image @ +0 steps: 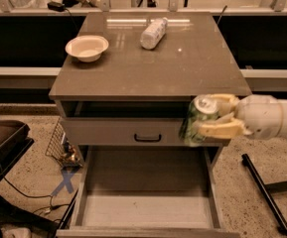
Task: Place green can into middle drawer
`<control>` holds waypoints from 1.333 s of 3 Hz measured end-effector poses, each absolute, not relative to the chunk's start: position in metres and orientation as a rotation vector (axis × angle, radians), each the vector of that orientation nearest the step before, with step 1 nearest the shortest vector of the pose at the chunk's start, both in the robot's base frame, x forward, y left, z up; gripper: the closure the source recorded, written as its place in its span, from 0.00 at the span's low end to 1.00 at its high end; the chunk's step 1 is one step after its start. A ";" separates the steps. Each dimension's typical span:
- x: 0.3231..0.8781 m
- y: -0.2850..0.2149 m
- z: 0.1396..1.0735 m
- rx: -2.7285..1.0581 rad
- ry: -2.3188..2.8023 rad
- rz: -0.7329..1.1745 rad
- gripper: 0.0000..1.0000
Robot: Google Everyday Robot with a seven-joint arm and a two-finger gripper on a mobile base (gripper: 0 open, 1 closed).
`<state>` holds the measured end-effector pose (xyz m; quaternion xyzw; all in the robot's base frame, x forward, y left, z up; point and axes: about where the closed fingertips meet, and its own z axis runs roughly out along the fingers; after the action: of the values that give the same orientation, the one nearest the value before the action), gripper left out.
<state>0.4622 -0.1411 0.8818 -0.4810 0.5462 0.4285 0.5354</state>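
My gripper (pixel 208 116) comes in from the right and is shut on the green can (pixel 197 119), one pale finger behind it and one in front. The can's silver top with its pull tab faces up. I hold the can in front of the right end of the grey drawer front (pixel 123 131), above the right side of the middle drawer (pixel 148 207). That drawer is pulled out at the bottom of the cabinet, and its pale floor is bare.
A white bowl (pixel 87 47) and a white plastic bottle (pixel 153 32) lying on its side are on the cabinet top (pixel 182 68). A black bar (pixel 264 192) lies on the floor at the right. A wire basket (pixel 58 145) and a dark case (pixel 4 138) are at the left.
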 end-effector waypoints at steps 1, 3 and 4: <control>0.446 -0.092 0.810 -1.285 1.265 0.977 1.00; 0.447 -0.037 0.715 -1.423 1.313 0.972 1.00; 0.447 -0.037 0.715 -1.423 1.313 0.973 1.00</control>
<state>0.4473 -0.0368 0.7154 -0.5804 0.5352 0.3966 0.4684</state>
